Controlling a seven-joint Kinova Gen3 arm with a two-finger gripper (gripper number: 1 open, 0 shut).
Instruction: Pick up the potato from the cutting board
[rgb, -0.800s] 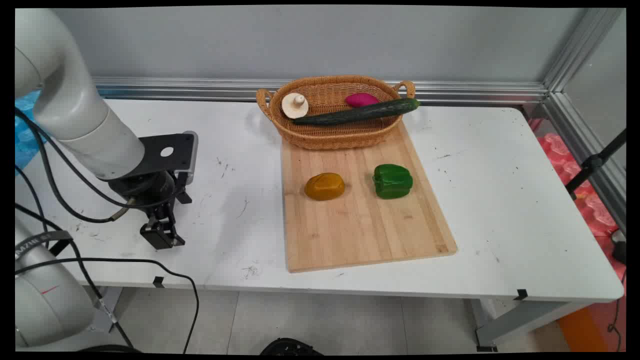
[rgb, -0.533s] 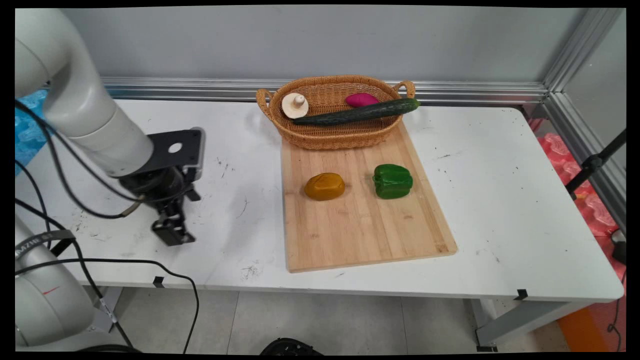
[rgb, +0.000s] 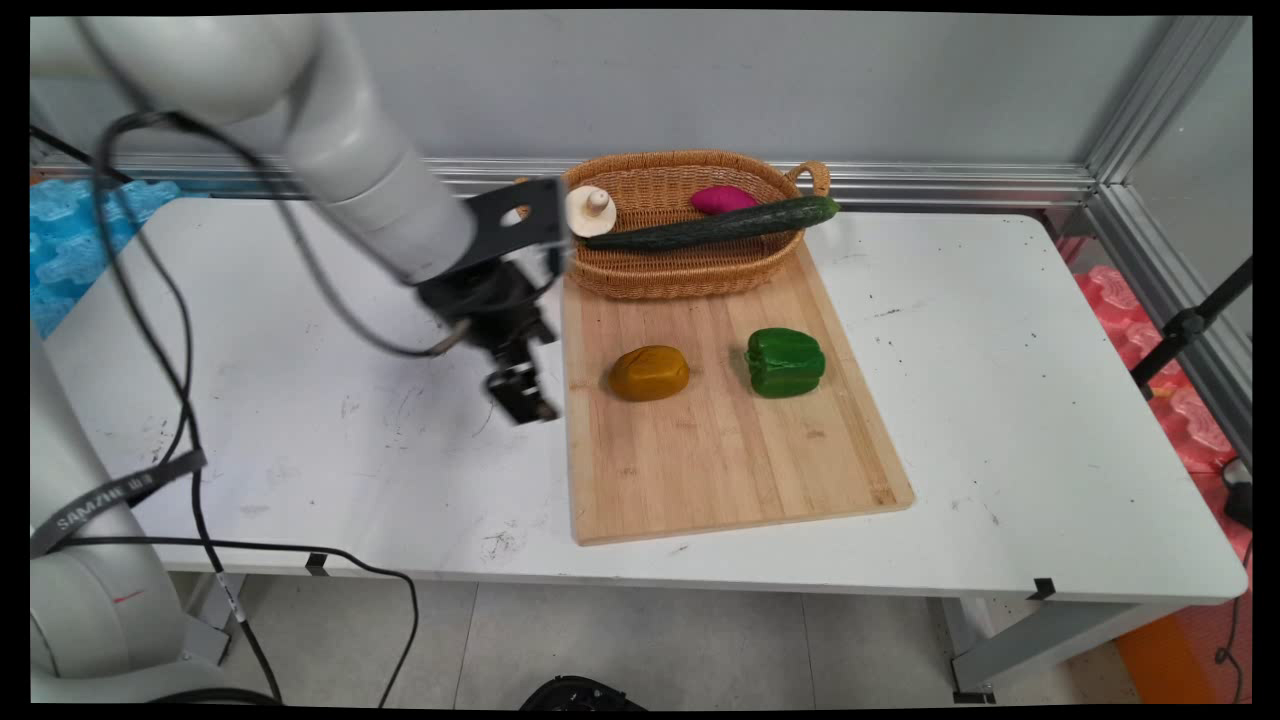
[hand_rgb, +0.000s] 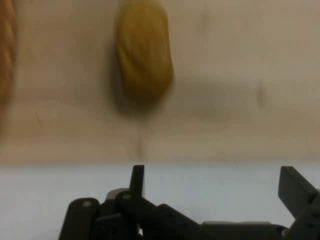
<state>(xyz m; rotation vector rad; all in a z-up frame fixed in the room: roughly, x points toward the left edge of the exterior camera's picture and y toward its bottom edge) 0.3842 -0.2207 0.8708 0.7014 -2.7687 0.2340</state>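
My gripper (rgb: 522, 396) hangs over the white table (rgb: 330, 440) just left of the wooden cutting board (rgb: 720, 460). Its fingers stand open with nothing between them. In the hand view the gripper (hand_rgb: 215, 184) points across the board's edge at an ochre potato-shaped piece (hand_rgb: 144, 55). That ochre piece (rgb: 650, 372) lies on the board's left half, a short way right of the gripper. A green bell pepper (rgb: 786, 362) sits on the board to its right.
A wicker basket (rgb: 680, 275) stands at the board's far end, holding a white mushroom (rgb: 590, 210), a long cucumber (rgb: 715, 225) and a magenta piece (rgb: 723, 199). The basket's rim (hand_rgb: 5, 60) shows at the hand view's left edge. Black cables hang from the arm.
The arm has swung right and away from the table's near left, carrying the gripper to the board's left edge. The vegetables have not moved.
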